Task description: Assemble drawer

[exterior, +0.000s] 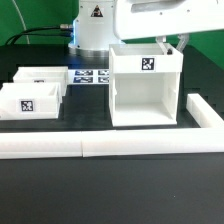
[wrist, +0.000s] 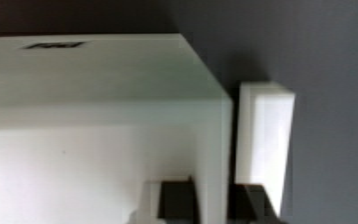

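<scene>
No words, brands or numbers can be read. Only black-and-white square tags and a triangular warning label are seen: one on the housing point(exterior: 148, 90), one on a tray point(exterior: 30, 101), several on the marker board point(exterior: 90, 76), the label on the arm point(exterior: 92, 25).

Robotics lab bench, test-rig setup. Evidence, all in the exterior view:
- My arm base point(exterior: 92, 38) stands top centre on a matte black table point(exterior: 120, 195) and has a triangular warning label on it.
- Marker board point(exterior: 92, 76) lies flat mid-frame, just below the base.
- White plastic parts wear black-and-white square tags: drawer housing point(exterior: 147, 88) right of centre, two trays point(exterior: 28, 102) at left.
- White L-shaped bar point(exterior: 60, 148) fences the lower part and right side of the frame.
- Plain green backdrop point(exterior: 30, 25) upper left.
</scene>
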